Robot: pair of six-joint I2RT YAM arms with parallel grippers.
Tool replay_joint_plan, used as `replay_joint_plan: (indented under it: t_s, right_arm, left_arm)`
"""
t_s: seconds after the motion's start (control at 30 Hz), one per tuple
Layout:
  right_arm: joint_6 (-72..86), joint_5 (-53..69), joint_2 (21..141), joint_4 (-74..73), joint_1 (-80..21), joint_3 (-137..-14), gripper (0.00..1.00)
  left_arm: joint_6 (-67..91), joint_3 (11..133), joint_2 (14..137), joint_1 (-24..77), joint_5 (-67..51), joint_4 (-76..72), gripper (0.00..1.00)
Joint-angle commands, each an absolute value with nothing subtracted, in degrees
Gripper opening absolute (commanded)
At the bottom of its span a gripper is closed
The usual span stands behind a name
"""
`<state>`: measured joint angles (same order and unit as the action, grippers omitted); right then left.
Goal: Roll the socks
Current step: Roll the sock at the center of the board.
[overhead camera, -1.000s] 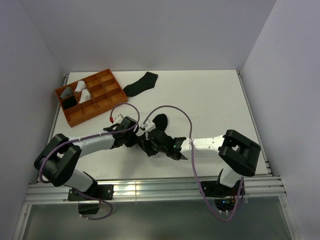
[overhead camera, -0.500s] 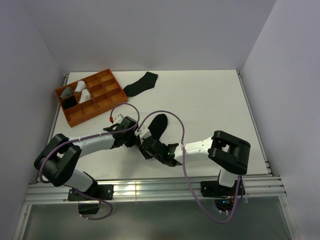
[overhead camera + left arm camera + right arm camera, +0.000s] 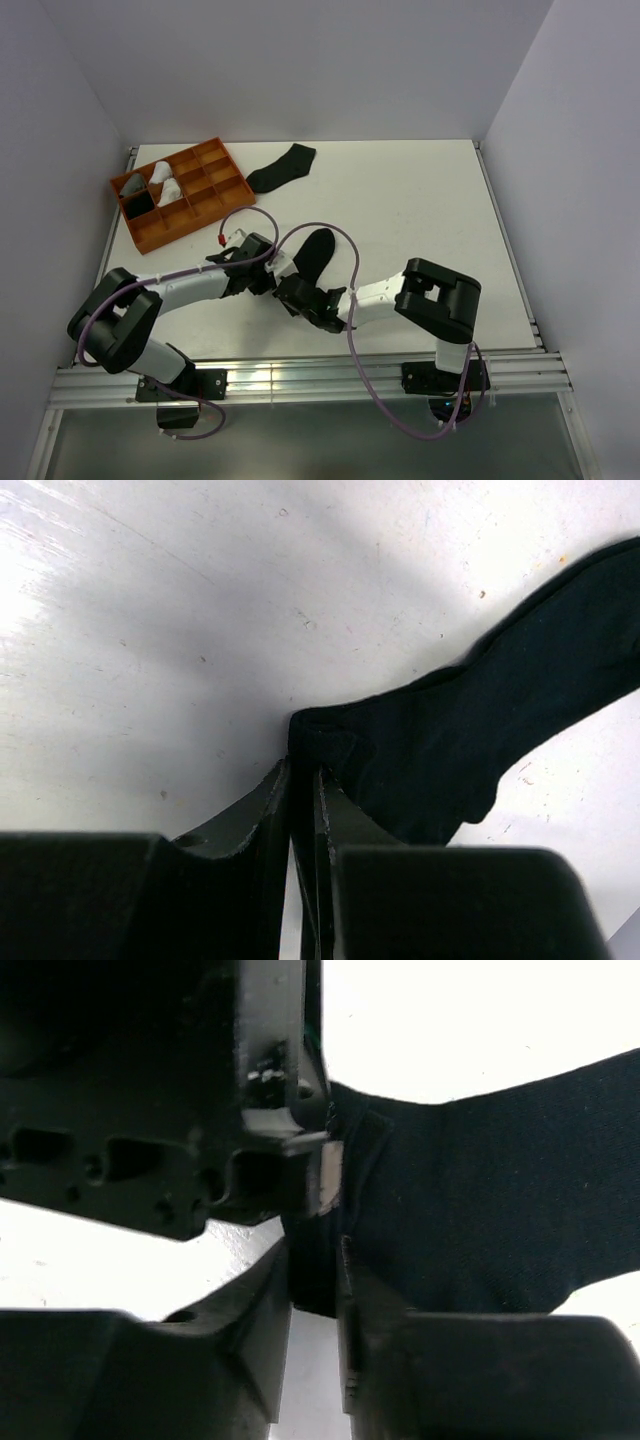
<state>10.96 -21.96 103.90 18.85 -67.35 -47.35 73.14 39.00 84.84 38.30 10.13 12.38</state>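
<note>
Sock [image 3: 480, 730]: black, soft knit, elongated, creased.

White table [image 3: 420, 220]: orange tray [image 3: 200, 222] back-left, far sock [image 3: 282, 167] just right of it, near sock [image 3: 312, 250] mid-front.

Both arms huddled over one sock, mid-table!

The left end effector [image 3: 268, 277] and right end effector [image 3: 290, 293] sit tip to tip at the near end of the near sock [image 3: 314, 252], a black one stretching away from them across the white table [image 3: 420, 200]. The sock's end is between the jaws of both. The far sock [image 3: 282, 168], also black, lies flat up by the orange tray [image 3: 195, 222], whose left compartments hold white, grey and black bundles.
</note>
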Motion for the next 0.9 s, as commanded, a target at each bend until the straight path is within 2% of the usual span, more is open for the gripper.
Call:
replay_joint_plan:
  t_s: [0.0,0.07,0.1,0.17,0.3,0.37,0.6,0.73,0.87]
  right_arm:
    - [10.99,-23.73,105.91,20.48,-67.68,-48.69,0.26]
    - [11.25,-22.94,106.17,19.87,-67.33,-48.43,0.18]
    - [11.42,-21.98,106.00,19.69,-67.15,-48.17,0.08]
    - [12.39,-16.30,104.51,19.25,-65.40,-47.47,0.00]
    - [15.46,-0.47,101.43,19.77,-59.88,-45.18,0.00]
    - [18.18,10.39,100.99,20.21,-56.97,-45.09,0.00]
    - [27.15,31.26,103.88,23.99,-47.64,-46.14,0.00]
    - [36.35,41.64,108.10,31.44,-43.69,-45.44,0.00]
    - [43.49,44.99,111.18,37.34,-41.84,-43.78,0.00]
  left_arm:
    - [73.74,37.44,83.76,38.58,9.58,17.75,0.18]
    - [74.18,36.57,82.54,38.58,9.49,16.88,0.18]
    - [74.61,36.13,81.92,38.58,9.67,16.88,0.18]
    - [75.93,34.47,79.02,38.41,10.37,16.70,0.18]
    - [77.96,30.86,72.08,37.18,11.07,15.91,0.22]
    - [78.48,29.36,68.57,36.74,11.51,15.21,0.30]
    - [79.89,26.46,63.20,36.74,10.81,11.70,0.66]
    - [80.42,25.23,63.54,36.74,9.06,8.97,0.70]
    - [80.51,25.84,66.88,36.83,7.82,7.38,0.68]
